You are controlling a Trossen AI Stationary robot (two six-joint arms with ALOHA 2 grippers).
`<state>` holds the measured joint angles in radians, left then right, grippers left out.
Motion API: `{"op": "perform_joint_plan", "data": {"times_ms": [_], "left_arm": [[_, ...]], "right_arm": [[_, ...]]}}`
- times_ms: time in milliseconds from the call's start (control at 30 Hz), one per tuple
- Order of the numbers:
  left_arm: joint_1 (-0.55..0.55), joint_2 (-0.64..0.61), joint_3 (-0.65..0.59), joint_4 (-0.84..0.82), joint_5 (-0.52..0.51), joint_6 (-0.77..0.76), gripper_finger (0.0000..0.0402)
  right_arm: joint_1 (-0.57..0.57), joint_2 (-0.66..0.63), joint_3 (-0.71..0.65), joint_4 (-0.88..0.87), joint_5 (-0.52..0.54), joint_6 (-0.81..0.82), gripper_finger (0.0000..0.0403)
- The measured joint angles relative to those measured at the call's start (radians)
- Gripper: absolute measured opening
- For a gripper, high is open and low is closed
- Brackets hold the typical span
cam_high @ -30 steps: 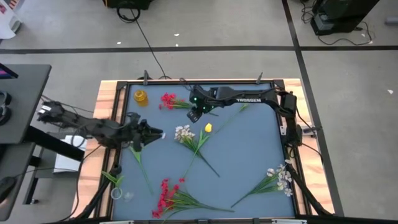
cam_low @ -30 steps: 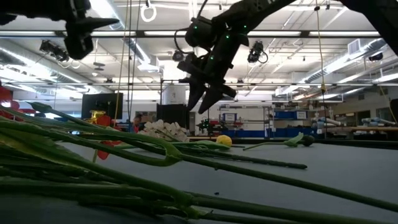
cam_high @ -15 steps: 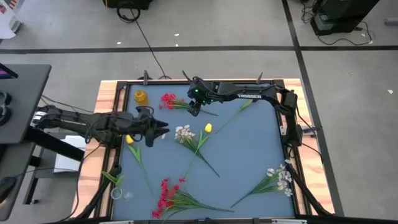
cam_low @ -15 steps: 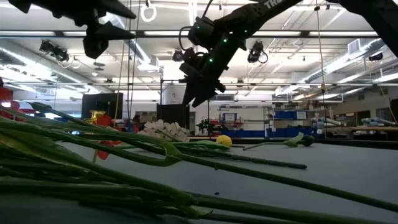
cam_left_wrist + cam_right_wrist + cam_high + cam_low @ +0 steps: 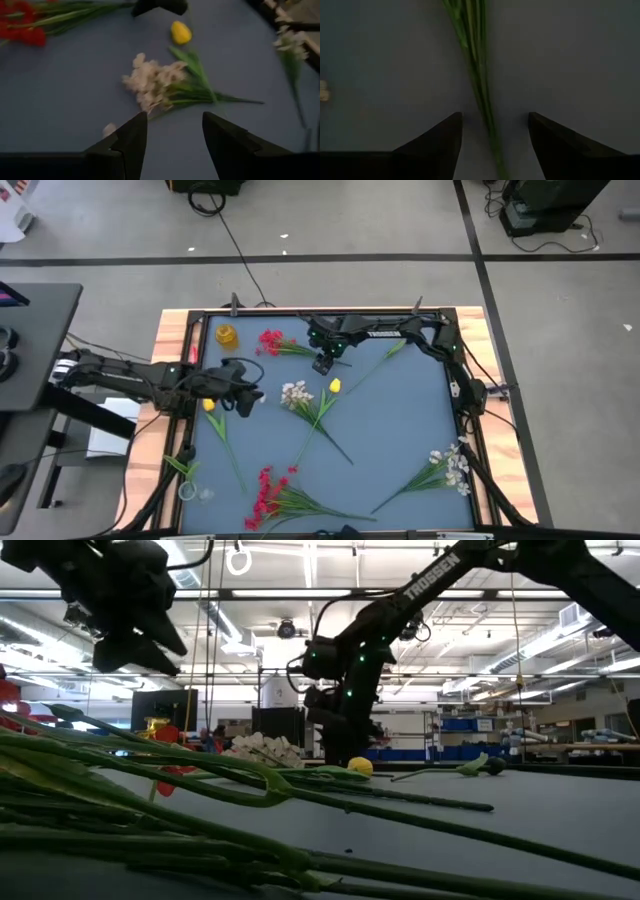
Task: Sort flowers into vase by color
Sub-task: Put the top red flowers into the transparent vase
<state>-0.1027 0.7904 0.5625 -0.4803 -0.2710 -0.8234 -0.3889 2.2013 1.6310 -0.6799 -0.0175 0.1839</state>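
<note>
Right gripper (image 5: pixel 322 366) fingers spread astride a red flower's stem (image 5: pixel 480 75); left gripper (image 5: pixel 250 392) fingers spread, empty.

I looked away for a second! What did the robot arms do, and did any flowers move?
The right gripper dropped down to the table; its fingers are open either side of the red flower's green stem. The left gripper came down and tilted, open, holding nothing. All the flowers lie where they did.

Two black jointed arms; right arm (image 5: pixel 400 335) marked TROSSEN in white, green lights near wrist. Fingers (image 5: pixel 129 142) dark, wedge-shaped.
</note>
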Motion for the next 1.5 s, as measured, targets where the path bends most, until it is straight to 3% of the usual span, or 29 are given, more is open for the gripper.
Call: {"op": "perform_joint_plan", "data": {"times_ms": [233, 533, 600, 933, 1167, 1333, 1500], "left_arm": [[0.005, 0.012, 0.0, -0.046, 0.001, 0.0, 0.0196], [0.011, 0.015, 0.0, -0.064, -0.001, 0.001, 0.0196], [0.016, 0.015, 0.0, -0.054, -0.002, 0.003, 0.0196], [0.017, 0.015, 0.0, -0.055, -0.007, -0.005, 0.0196], [0.017, -0.007, 0.004, -0.057, -0.003, -0.043, 0.0196], [0.017, -0.078, 0.013, -0.053, -0.003, 0.011, 0.0196], [0.017, -0.16, 0.014, -0.055, -0.003, 0.031, 0.0196]], "right_arm": [[0.0, 0.017, 0.005, 0.007, -0.027, 0.002, 0.0202], [-0.007, 0.016, 0.004, 0.005, -0.13, 0.147, 0.0035], [-0.011, 0.013, 0.002, 0.007, -0.17, 0.189, 0.0015], [0.01, -0.065, 0.0, 0.154, -0.259, 0.391, 0.0011], [0.095, -0.12, 0.0, 0.356, -0.239, 0.506, 0.0011], [0.178, -0.134, 0.0, 0.506, -0.163, 0.556, 0.0011], [0.258, -0.176, 0.0, 0.662, 0.009, 0.574, 0.0011]]}}
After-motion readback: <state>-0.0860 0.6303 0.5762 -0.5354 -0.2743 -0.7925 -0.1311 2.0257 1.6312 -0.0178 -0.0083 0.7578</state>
